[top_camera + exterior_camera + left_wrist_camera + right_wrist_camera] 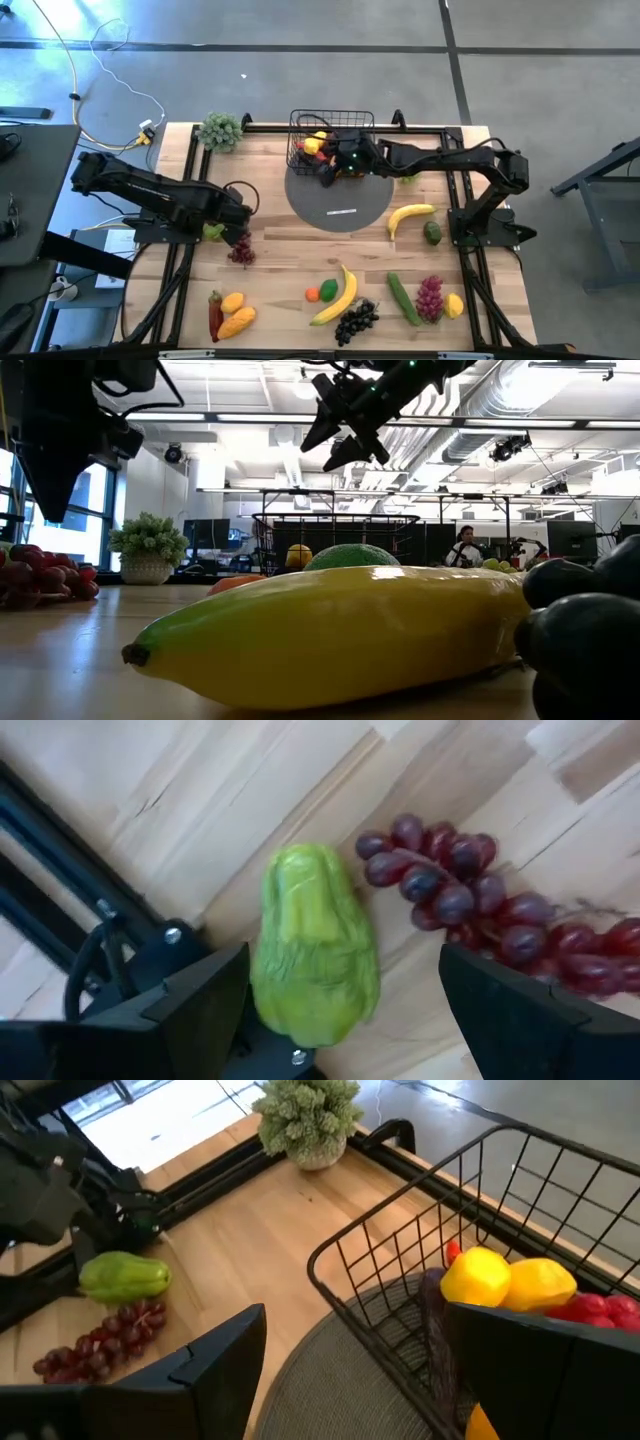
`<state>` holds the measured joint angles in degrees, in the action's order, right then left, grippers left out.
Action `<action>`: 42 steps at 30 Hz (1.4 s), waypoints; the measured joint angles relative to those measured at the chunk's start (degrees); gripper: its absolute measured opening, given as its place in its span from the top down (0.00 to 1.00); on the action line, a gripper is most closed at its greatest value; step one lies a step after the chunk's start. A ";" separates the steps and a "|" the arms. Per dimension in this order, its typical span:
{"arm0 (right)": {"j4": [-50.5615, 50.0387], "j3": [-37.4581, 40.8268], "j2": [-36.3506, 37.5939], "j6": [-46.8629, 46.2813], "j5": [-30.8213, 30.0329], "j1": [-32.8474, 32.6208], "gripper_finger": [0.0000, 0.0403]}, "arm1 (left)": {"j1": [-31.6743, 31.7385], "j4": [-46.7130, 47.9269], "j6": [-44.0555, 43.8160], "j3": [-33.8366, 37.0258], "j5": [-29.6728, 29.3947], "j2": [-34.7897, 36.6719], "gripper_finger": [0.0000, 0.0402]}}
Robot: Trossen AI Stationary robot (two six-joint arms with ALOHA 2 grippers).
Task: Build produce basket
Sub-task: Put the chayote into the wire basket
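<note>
The high view places the left hand [232,226] left of centre, its fingers wide apart over a green pepper [213,231] beside red grapes [241,250]; only the left wrist view shows the pepper untouched between them. The right hand [333,163], partly open and holding nothing, hovers at the basket [300,128] at upper centre, which holds lemons [481,1276]. In the low view a banana [330,632] blocks most of the surface [290,270].

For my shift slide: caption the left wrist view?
Open left gripper poised over a green pepper beside red grapes.
</note>
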<state>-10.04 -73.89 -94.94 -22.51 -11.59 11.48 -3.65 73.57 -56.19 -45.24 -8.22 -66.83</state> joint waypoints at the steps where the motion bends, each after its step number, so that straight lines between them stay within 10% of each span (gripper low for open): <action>1: -0.31 0.00 0.00 -0.01 -0.26 -0.30 0.29 | 0.20 -0.05 -0.06 0.01 -0.03 -0.32 0.21; 42: -1.41 0.00 0.00 -1.04 -0.70 -1.53 0.30 | 11.95 0.88 14.42 -0.94 10.71 -28.47 0.21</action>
<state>-11.44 -73.89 -94.94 -23.55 -12.29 9.96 8.29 74.44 -41.77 -46.18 2.49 -95.30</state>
